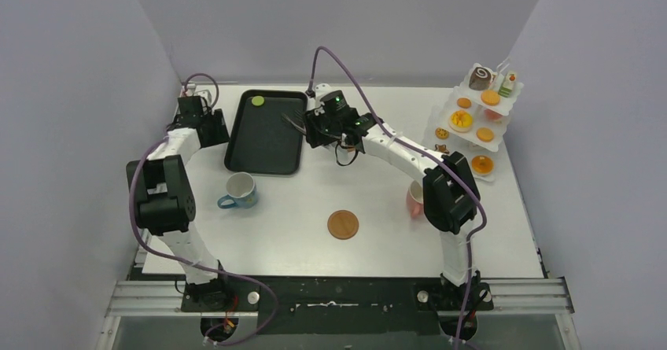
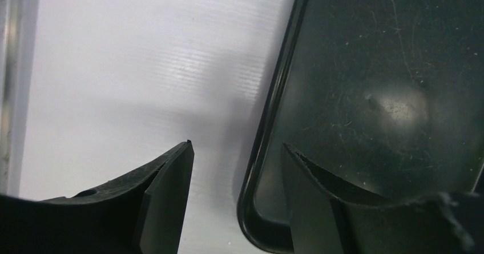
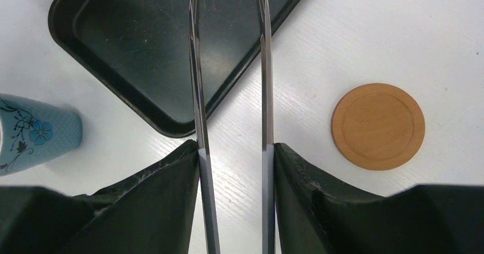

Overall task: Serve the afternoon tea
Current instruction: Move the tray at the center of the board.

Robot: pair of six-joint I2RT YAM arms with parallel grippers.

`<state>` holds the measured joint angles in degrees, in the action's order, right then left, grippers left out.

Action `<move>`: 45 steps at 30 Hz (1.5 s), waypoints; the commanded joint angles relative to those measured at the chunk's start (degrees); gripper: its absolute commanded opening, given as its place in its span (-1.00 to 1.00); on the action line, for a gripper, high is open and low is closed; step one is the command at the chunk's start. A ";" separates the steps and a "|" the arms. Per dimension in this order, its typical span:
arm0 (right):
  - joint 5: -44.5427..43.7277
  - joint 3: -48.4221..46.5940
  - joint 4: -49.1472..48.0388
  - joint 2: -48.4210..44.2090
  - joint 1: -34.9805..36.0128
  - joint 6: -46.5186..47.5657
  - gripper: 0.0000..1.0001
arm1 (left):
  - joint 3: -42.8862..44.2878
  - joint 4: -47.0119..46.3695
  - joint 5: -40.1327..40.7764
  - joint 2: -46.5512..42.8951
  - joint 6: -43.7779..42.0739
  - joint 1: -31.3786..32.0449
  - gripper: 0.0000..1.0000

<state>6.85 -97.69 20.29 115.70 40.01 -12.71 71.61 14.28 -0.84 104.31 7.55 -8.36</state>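
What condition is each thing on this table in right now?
black tray: lying flat, one item in it
green disc: in the tray's far corner
blue cup: upright
pink cup: mostly hidden; cannot tell
wooden coaster: bare
tiered stand: loaded with pastries
tongs: arms apart
right gripper: shut on tongs
left gripper: open, straddling the tray's rim

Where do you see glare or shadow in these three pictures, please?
Left wrist view: a soft bright patch of glare on the black tray, and a grey shadow across the white table beside it. Right wrist view: the tongs gleam along their edges. Top view: evenly lit, no strong shadows.
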 commanded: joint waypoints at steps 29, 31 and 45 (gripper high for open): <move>6.16 -1.51 -5.67 -1.35 -3.59 -2.85 -0.10 | 11.43 -1.59 -3.34 14.23 -7.27 7.91 -0.72; 6.08 -1.41 -5.45 -1.47 -3.79 -2.52 -0.10 | 11.10 -1.43 -2.48 14.26 -7.28 9.40 -0.79; 5.68 -0.12 -5.72 1.28 -5.47 -2.41 -0.10 | 5.44 -3.98 -4.83 8.42 -7.92 11.57 -1.00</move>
<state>12.40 -97.36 18.37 116.16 35.53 -15.51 78.35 11.66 -3.16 117.10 0.84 1.85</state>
